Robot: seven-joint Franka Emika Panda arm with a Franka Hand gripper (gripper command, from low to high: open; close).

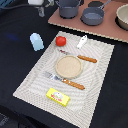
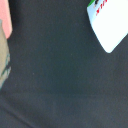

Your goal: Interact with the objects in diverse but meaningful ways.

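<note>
A: Nearest the lens we have the flat yellow rectangular packet (image 1: pixel 57 96), at the near end of the pale woven placemat (image 1: pixel 30 82), with its long axis slanting from the exterior view's left down toward its right.

B: Largest first, then. We see the dark counter (image 1: pixel 17 60) carrying the placemat, and on the reddish-brown board (image 1: pixel 107 31) at the back stands the dark grey long-handled frying pan (image 1: pixel 92 16). Its handle runs away from us, toward the far edge.

A: We judge that handle the likeliest trouble. If the arm swings across the back, it could catch the handle and spin the pan into the grey pot (image 1: pixel 69 8) just beside it.

B: Next down is the round beige plate (image 1: pixel 67 66) mid-mat, with the wooden-handled fork (image 1: pixel 64 80) and wooden-handled knife (image 1: pixel 80 57) on either side, both lying roughly parallel to the packet.

A: The pale blue toy carton lies on its side off the mat, on the exterior view's left. We think a pinch near one end could turn it.

B: The round red toy tomato (image 1: pixel 60 41) has no long axis, so we expect it to roll if nudged. The small white piece (image 1: pixel 82 41) near it points diagonally toward the board.

A: And the end effector (image 1: pixel 39 2)? We see only a white part at the top edge, well apart from the objects. We cannot tell whether it is open or closed, and the wrist view is blurred.
</note>
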